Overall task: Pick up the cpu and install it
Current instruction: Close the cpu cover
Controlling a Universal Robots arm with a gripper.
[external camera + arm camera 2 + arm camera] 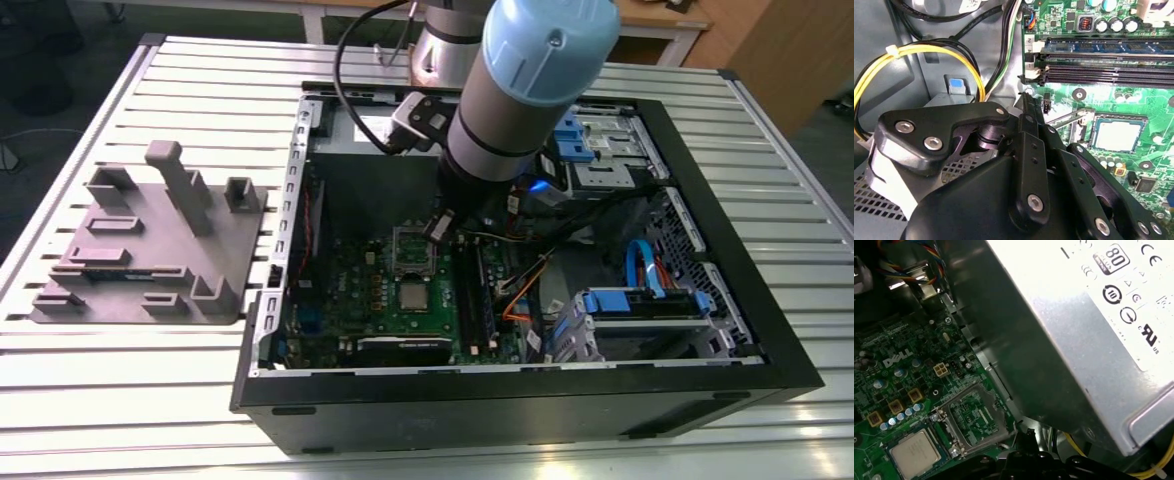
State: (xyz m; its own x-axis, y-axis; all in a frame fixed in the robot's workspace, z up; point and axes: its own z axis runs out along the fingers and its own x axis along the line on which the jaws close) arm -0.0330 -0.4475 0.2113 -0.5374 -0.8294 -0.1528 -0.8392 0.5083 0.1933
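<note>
Exterior view: I am watching the arm reaching down into the open computer case (534, 400) on the slatted table (160, 420).
Gripper (441, 228): it is hanging over the green motherboard (340, 300), close by the power supply (1079, 340); it is pressed together and not pinching anything.
Cpu (414, 297): it is lying flat on the motherboard with its silvery top up, looking seated in its socket, just beside the raised metal frame (976, 415); I am seeing it in both wrist views (1117, 134) (915, 454).
Gap: the gripper is standing near the cpu but apart from it, over the frame side.
Handling: I am judging the cpu light, stiff and smooth-topped, with a fragile underside.
Hold: I am favouring two opposite edges of the pale rim, keeping it level and never squeezing hard.
Also present: a grey moulded tray (147, 250) is sitting on the exterior view's left, close beside the case.
</note>
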